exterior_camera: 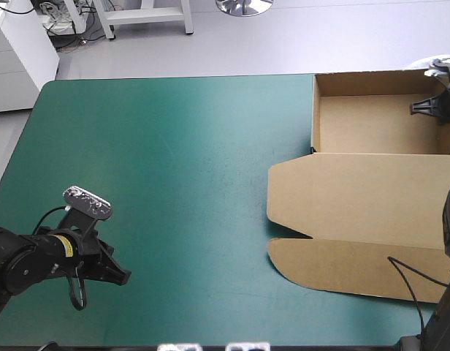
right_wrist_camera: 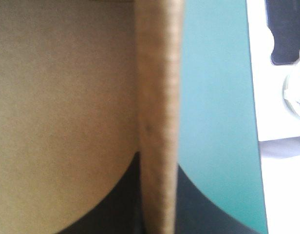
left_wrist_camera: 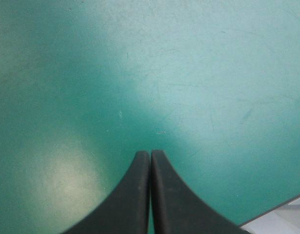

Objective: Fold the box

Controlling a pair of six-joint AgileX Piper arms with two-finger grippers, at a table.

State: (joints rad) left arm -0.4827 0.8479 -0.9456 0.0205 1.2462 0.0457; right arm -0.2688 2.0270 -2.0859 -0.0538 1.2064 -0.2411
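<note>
Box (exterior_camera: 364, 197): you have it on the teal-green cover (exterior_camera: 174, 183) at your right gripper's (exterior_camera: 429, 107) side of the table, well apart from your left gripper (exterior_camera: 121, 276). Form as seen from above: a tray with its walls raised, and the lid lying flat on the cover, on the near side of the tray. A further panel with a rounded corner lies flat past the lid, toward the table's near edge.

Right gripper: it sits at the tray's right-hand wall, toward the table's far right corner. In its wrist view (right_wrist_camera: 158, 161) you see the box (right_wrist_camera: 157, 97) as a brown wall edge-on, running straight ahead from between the black fingers (right_wrist_camera: 118, 204). One finger is on the inner side of the wall, against the brown board. The other is on the outer side, over the cover (right_wrist_camera: 213, 97). The gap is narrow and the fingers pinch the board, so the gripper holds the box by this wall. The table's edge runs just beside the outer finger.

Left gripper: it is over bare cover toward the table's near left corner. In its wrist view (left_wrist_camera: 150, 155) the fingers are pressed together in one pointed arch, tips meeting. Ahead of it you see only the cover (left_wrist_camera: 189, 73), with a table edge close beside one finger.
</note>
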